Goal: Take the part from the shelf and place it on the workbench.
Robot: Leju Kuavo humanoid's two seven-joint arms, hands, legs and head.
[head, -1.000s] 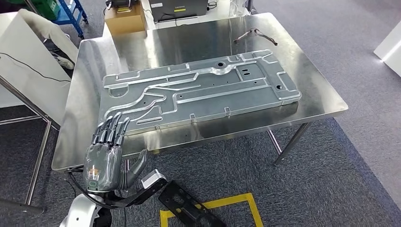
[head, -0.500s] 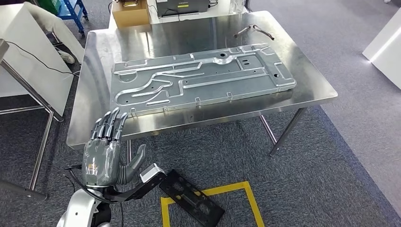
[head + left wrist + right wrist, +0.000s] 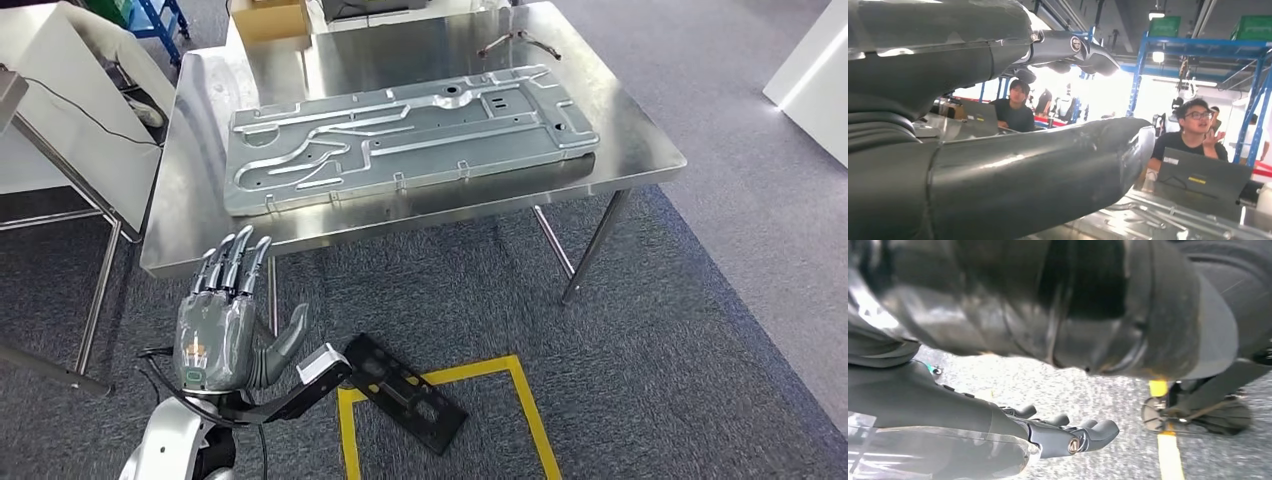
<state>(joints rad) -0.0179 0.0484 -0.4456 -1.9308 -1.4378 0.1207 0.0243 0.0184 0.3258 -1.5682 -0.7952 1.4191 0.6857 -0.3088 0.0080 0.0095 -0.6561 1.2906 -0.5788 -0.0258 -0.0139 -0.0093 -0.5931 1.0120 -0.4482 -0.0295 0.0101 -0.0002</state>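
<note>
The part, a long pressed metal panel point(image 3: 400, 140), lies flat on the steel workbench point(image 3: 640, 150) and covers most of its top. My left hand point(image 3: 222, 320) is raised below the bench's near left corner, apart from it, with fingers spread and nothing in it. The left wrist view has its thick thumb point(image 3: 1023, 170) and dark fingers point(image 3: 1073, 47) over the panel point(image 3: 1168, 215). My right hand point(image 3: 1048, 432) hangs above the carpet, fingers loosely extended, holding nothing.
A small bent metal piece point(image 3: 515, 42) lies at the bench's far side, and a cardboard box point(image 3: 268, 18) stands behind it. A black plate point(image 3: 405, 392) and yellow tape point(image 3: 520, 400) mark the floor near me. A white stand point(image 3: 60, 120) is at the left. People point(image 3: 1193, 135) sit at laptops beyond the bench.
The whole scene has shifted: the bench and panel now lie higher and farther off in the picture, so the camera has moved back. My left hand keeps its spread pose.
</note>
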